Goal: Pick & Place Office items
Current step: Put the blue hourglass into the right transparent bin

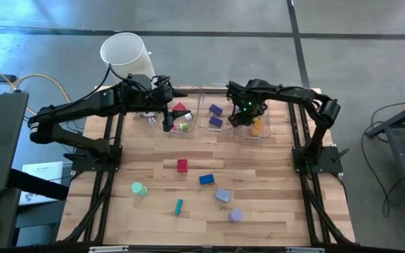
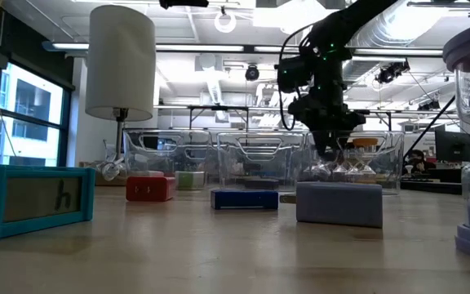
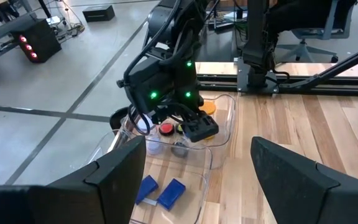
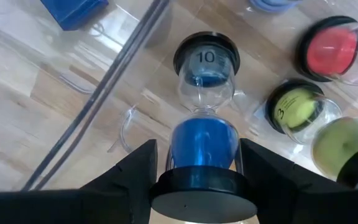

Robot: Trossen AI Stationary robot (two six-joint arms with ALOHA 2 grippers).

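Hiding behind right gripper (image 1: 240, 117): bin's orange item (image 1: 258, 127).

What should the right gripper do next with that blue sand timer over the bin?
Probably open and let go. The right gripper holds the blue sand timer between its fingers, already low inside the right-hand clear bin beside the red timer and green timer. The left gripper waits, open, over the left bin.

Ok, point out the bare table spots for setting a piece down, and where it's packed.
Bare wood runs between the clear bins and the red block, and along the table's right side beyond the lavender block. The near middle is crowded: blue block, green roll, teal stick, lavender roll. Both grippers crowd the bins.
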